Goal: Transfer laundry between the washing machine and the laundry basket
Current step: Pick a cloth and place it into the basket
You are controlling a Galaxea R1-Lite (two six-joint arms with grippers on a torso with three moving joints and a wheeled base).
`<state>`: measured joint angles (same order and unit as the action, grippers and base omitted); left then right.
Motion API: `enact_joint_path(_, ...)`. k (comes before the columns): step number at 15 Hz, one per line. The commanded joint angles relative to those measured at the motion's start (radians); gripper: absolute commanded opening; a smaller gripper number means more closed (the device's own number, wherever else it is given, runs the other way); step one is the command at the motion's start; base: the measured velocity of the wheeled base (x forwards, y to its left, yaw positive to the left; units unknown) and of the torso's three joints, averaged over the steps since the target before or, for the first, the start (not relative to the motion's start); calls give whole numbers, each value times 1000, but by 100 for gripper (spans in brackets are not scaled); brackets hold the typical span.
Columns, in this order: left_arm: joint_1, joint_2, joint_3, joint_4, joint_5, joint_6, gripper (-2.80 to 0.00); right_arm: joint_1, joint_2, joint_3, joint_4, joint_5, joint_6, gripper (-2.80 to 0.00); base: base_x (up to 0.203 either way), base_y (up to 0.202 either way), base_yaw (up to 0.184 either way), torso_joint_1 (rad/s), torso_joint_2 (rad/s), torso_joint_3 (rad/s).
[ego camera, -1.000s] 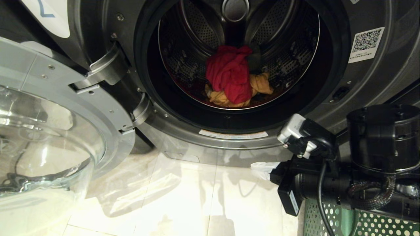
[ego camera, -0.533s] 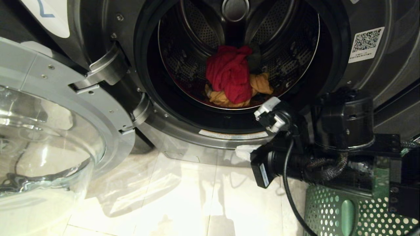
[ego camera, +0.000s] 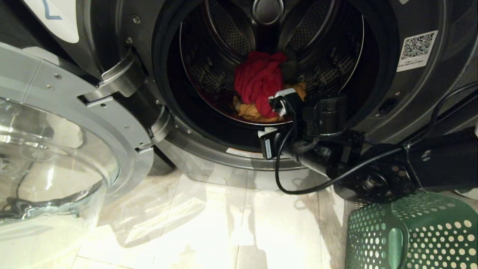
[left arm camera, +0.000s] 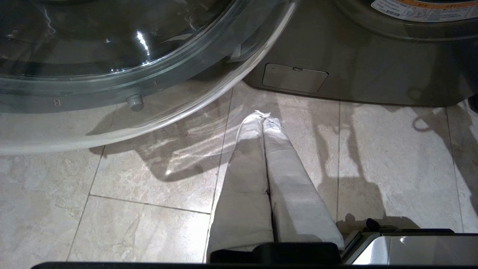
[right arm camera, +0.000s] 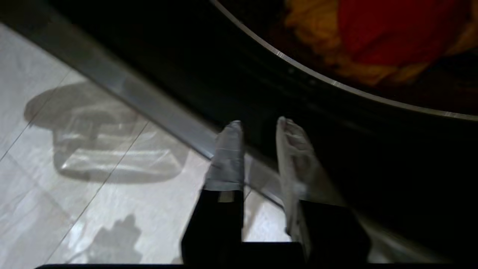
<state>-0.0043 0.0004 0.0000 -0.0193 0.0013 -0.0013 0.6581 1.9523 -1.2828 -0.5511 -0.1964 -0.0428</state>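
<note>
Right pincer [right arm camera: 257,127] moved from basket up to drum lip, fingers slightly apart, empty; red cloth [ego camera: 258,81] bunched at 6 o'clock over orange-yellow piece [ego camera: 249,111].

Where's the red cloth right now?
In the head view the red cloth lies inside the washing machine drum, on top of the orange-yellow piece, just beyond the right gripper at the door opening.

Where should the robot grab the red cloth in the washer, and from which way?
Probably the bunched top of the red cloth, reaching straight in through the open door from the front. It sits heaped highest in the drum, on top of the orange-yellow piece, so its folds stick up for pinching. The right gripper is at the door's lower rim, fingers slightly apart, holding nothing.
</note>
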Motion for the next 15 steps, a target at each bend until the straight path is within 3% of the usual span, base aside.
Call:
enact_joint_path(1, 0, 0, 6, -1, 0, 0, -280, -23, 94, -113, -3, -21, -2, 0, 0, 0, 0, 0, 0, 0)
enact_joint_path(7, 0, 0, 6, -1, 0, 0, -280, -88, 321, -649, 312, -121, -4, 0, 0, 0, 0, 0, 0, 0)
enact_joint_path(8, 0, 0, 6, -1, 0, 0, -280, -104, 362, -686, 329, -137, -10, 0, 0, 0, 0, 0, 0, 0)
enact_joint_path(10, 0, 0, 6, -1, 0, 0, -280, -134, 418, -697, 250, -183, -28, 0, 0, 0, 0, 0, 0, 0)
enact_joint_path(15, 0, 0, 6, -1, 0, 0, -280, -163, 484, -698, 36, -190, -36, 0, 0, 0, 0, 0, 0, 0)
